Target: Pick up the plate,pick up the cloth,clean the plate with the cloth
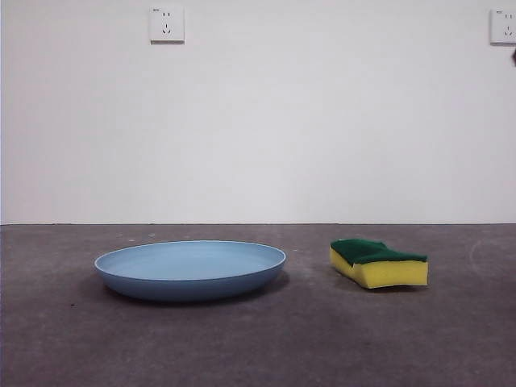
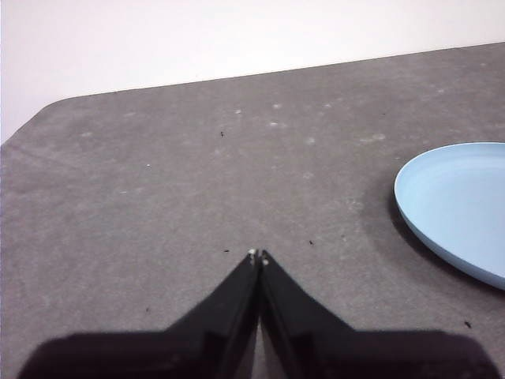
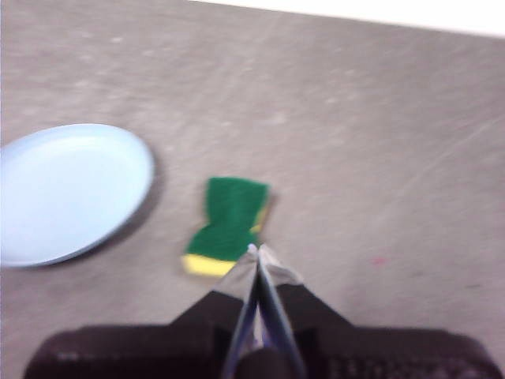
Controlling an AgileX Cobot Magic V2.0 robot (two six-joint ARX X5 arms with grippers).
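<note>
Front view: one plate [image 1: 190, 269] sits left of centre on the grey worktop [image 1: 258, 347], and one cloth [image 1: 378, 263] lies well apart at centre right, green face up. Two wall sockets [image 1: 166, 24] hang along the top edge.

Left wrist view: the left end effector [image 2: 258, 256] is clenched on nothing above bare worktop, the plate at the right edge.

Right wrist view: the right end effector [image 3: 257, 249] is clenched, empty, with its tips well above the worktop; the plate lies at the left of the frame.
</note>
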